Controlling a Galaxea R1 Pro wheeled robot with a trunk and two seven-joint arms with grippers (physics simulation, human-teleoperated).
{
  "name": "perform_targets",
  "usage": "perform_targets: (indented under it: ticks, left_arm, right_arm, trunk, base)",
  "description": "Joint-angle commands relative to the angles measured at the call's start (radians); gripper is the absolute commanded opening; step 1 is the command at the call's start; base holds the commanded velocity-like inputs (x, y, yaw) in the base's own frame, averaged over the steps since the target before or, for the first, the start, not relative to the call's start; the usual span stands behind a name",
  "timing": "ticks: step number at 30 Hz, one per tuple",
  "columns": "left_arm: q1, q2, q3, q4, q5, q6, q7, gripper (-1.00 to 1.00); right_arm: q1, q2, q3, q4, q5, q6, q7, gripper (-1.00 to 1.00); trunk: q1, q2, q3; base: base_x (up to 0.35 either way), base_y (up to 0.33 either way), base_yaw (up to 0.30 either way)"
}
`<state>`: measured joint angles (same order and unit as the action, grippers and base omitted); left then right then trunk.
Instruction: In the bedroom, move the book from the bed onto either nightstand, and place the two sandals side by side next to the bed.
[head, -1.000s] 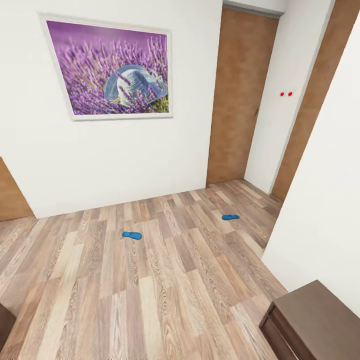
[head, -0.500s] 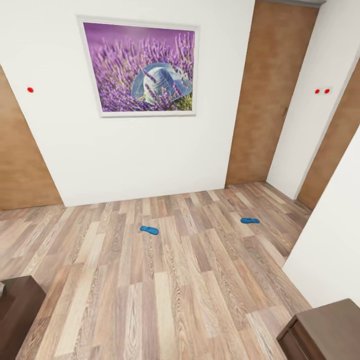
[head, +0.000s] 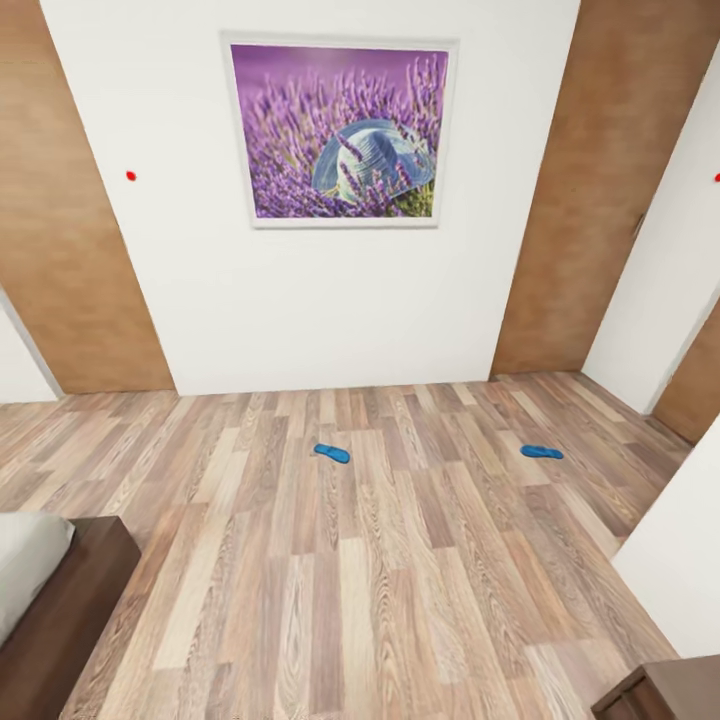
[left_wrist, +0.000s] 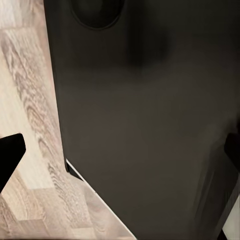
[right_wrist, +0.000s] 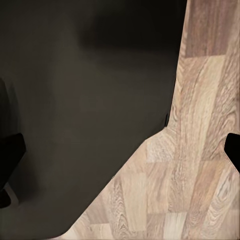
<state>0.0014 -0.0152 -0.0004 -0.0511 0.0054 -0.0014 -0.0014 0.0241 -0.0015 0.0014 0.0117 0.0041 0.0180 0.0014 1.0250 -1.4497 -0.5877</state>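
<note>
Two small blue sandals lie apart on the wood-plank floor in the head view: one near the middle, the other further right. A corner of the bed shows at the lower left, with its off-white mattress on a dark brown base. The book and the nightstand are out of view. My left gripper is open over the robot's dark body, its black fingertips wide apart. My right gripper is open too, with nothing between its fingertips.
A framed lavender picture hangs on the white wall ahead, between two brown wooden doors. A dark brown cabinet corner sits at the lower right beside a white wall. Open floor stretches between me and the sandals.
The head view has swung left, so the picture and sandals slid right in frame and the bed corner came into view. The sandals have not moved on the floor.
</note>
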Motion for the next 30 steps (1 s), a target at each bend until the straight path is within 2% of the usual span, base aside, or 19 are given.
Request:
perform_targets:
  ticks: [1,7,21,30]
  left_arm:
    - [0.0,0.0,0.0,-0.001,0.001,0.0,0.0,1.0]
    - [0.0,0.0,0.0,-0.001,0.001,0.0,0.0,1.0]
    - [0.0,0.0,0.0,-0.001,0.001,0.0,0.0,1.0]
    - [0.0,0.0,-0.001,-0.001,0.001,0.0,0.0,1.0]
  right_arm:
    - [0.0,0.0,0.0,-0.001,0.0,0.002,0.0,1.0]
    - [0.0,0.0,0.0,-0.001,0.0,0.002,0.0,1.0]
    - [0.0,0.0,0.0,-0.001,0.001,0.002,0.0,1.0]
    - [0.0,0.0,0.0,-0.001,0.002,0.002,0.0,1.0]
  trunk:
    - [0.0,0.0,-0.001]
    - [0.0,0.0,-0.006]
    - [0.0,0.0,-0.008]
    - [0.0,0.0,-0.008]
  base:
    - [0.0,0.0,0.266]
    - [0.0,0.0,0.211]
    - [0.0,0.0,0.028]
    - [0.0,0.0,0.227]
